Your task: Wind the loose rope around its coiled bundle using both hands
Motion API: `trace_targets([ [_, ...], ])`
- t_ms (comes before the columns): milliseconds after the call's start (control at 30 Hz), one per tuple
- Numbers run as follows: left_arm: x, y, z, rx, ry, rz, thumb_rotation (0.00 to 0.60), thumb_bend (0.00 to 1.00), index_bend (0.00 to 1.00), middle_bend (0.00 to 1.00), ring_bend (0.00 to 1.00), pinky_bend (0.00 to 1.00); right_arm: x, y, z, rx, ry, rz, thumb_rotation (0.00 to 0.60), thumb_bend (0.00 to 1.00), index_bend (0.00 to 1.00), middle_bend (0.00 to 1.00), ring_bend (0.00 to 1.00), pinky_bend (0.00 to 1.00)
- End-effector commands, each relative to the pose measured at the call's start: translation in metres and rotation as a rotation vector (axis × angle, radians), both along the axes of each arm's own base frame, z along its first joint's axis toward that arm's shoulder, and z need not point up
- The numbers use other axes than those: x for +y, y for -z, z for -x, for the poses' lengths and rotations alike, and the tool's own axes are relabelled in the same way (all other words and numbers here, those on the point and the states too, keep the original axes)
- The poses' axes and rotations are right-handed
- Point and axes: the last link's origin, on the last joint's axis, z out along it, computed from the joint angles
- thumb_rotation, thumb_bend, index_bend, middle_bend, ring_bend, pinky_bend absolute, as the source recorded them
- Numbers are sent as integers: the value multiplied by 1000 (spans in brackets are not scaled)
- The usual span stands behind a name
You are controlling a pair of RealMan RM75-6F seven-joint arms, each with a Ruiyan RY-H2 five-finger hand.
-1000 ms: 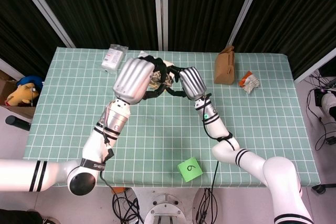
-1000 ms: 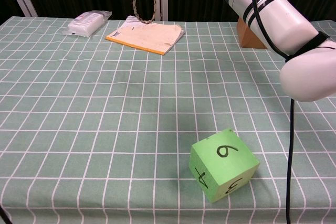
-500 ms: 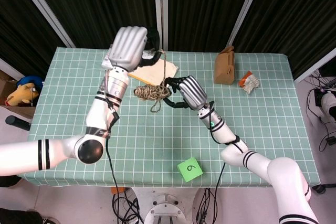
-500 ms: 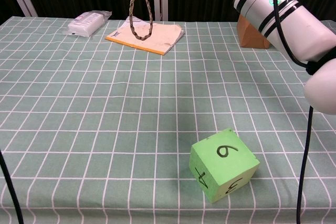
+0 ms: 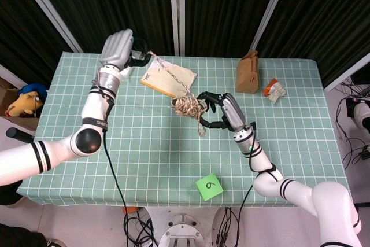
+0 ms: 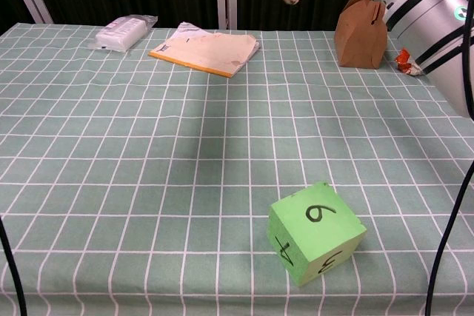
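Tan rope (image 5: pixel 167 74) stretches from left hand (image 5: pixel 117 48) (raised) to right hand's (image 5: pixel 222 110) bundle (image 5: pixel 186 107).

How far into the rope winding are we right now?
Done: the coiled bundle is lifted clear of the table and already looks wrapped into a compact knot of turns. In hand: the right hand holds the bundle while the left hand pulls the loose rope out taut, up and to the left. Left: that stretched length, plus a short tail hanging below, is not yet wound on.
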Motion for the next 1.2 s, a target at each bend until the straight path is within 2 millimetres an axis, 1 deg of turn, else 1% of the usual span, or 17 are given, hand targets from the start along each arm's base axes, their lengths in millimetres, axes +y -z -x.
trace_targets([
  [33,1,10,17,13,-21,29,600,542,804,496,449,559,3,-5,6,-54,23,-20,600,682,868,651,640,816],
  [133,3,17,29,11,-42,47,600,542,804,496,449,559,6,-8,10,-106,44,-32,600,682,868,651,640,816],
  [267,5,20,42,2,-68,52,600,542,805,496,448,559,6,-14,15,-175,82,-28,600,679,868,651,640,816],
  [400,7,19,57,-17,-98,51,600,541,805,496,449,559,4,-16,25,-246,143,-45,600,676,868,651,639,816],
  [500,7,17,67,-31,-115,50,600,541,805,496,448,559,1,-15,30,-265,175,-51,600,673,868,651,639,816],
  [767,0,11,89,-18,-124,47,600,542,805,496,449,559,-10,-12,34,-299,228,-74,600,678,868,651,639,816],
  [900,-7,10,99,-1,-122,50,600,541,805,496,449,559,-16,-13,35,-295,243,-67,600,677,868,651,640,816],
  [1000,-14,7,103,-4,-111,50,600,542,805,496,449,558,-21,-12,35,-271,263,-61,600,676,869,651,640,816],
  [1067,-20,5,103,19,-89,48,600,542,806,496,449,558,-26,-8,35,-233,282,-55,600,675,869,651,640,816],
  [1200,-42,2,95,96,7,28,600,543,817,492,449,560,-39,0,31,-114,314,-17,600,675,868,650,640,816],
])
